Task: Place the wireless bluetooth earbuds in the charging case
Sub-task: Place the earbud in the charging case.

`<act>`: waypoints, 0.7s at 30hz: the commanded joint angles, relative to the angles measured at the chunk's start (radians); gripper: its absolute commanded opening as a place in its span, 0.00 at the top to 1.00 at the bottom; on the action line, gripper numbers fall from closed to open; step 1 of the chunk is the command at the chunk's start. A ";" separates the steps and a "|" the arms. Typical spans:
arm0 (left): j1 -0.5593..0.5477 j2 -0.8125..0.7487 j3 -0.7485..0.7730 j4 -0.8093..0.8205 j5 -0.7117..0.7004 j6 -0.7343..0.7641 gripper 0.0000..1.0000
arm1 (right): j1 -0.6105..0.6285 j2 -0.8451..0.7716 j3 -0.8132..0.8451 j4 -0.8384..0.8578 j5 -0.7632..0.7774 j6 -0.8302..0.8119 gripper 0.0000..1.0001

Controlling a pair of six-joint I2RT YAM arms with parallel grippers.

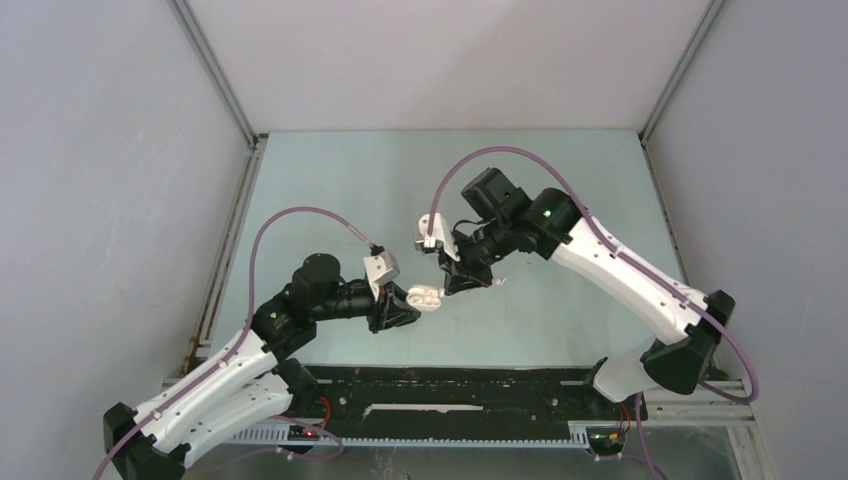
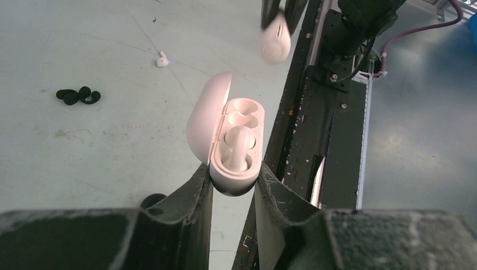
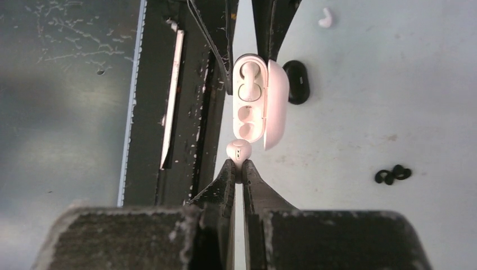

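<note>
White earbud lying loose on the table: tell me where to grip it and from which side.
Likely its rounded body, from straight above: the white earbud lies alone on the table, bare surface all round, and its short stem looks thin but can be pinched too.

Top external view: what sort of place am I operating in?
Probably a lab robot test cell: plain grey panel walls on aluminium framing, a pale table, and the left arm and right arm bolted to a black base rail.
</note>
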 commanded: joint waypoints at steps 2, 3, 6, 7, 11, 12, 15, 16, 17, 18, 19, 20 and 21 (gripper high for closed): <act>-0.008 -0.019 0.013 0.015 -0.005 0.027 1.00 | 0.046 0.041 0.033 -0.039 -0.007 0.048 1.00; -0.008 -0.021 0.012 0.015 -0.009 0.028 1.00 | 0.053 0.048 0.037 -0.038 0.000 0.049 1.00; -0.007 -0.028 0.009 0.016 -0.009 0.030 1.00 | 0.063 0.065 0.045 -0.037 -0.002 0.053 1.00; -0.007 -0.030 0.009 0.018 -0.005 0.030 1.00 | 0.065 0.069 0.044 -0.035 -0.003 0.052 1.00; -0.007 -0.041 0.006 0.023 0.005 0.028 1.00 | 0.069 0.077 0.041 -0.030 -0.001 0.049 1.00; -0.008 -0.044 0.004 0.025 0.011 0.028 1.00 | 0.070 0.076 0.038 -0.025 -0.001 0.048 1.00; -0.008 -0.050 -0.001 0.038 0.032 0.025 1.00 | 0.070 0.067 0.022 0.002 0.005 0.051 1.00; -0.006 -0.050 -0.002 0.040 0.036 0.024 1.00 | 0.070 0.062 0.017 0.011 0.008 0.052 1.00; -0.007 -0.048 -0.002 0.039 0.039 0.023 1.00 | 0.070 0.059 0.013 0.018 0.013 0.054 1.00; -0.008 -0.047 -0.002 0.040 0.040 0.022 1.00 | 0.070 0.057 0.011 0.025 0.016 0.055 1.00; -0.007 -0.045 -0.002 0.040 0.044 0.022 1.00 | 0.070 0.054 0.009 0.029 0.018 0.058 1.00; -0.007 -0.045 -0.001 0.041 0.044 0.022 1.00 | 0.070 0.052 0.008 0.035 0.020 0.061 1.00; -0.007 -0.044 -0.001 0.041 0.045 0.022 1.00 | 0.069 0.048 0.006 0.042 0.020 0.065 1.00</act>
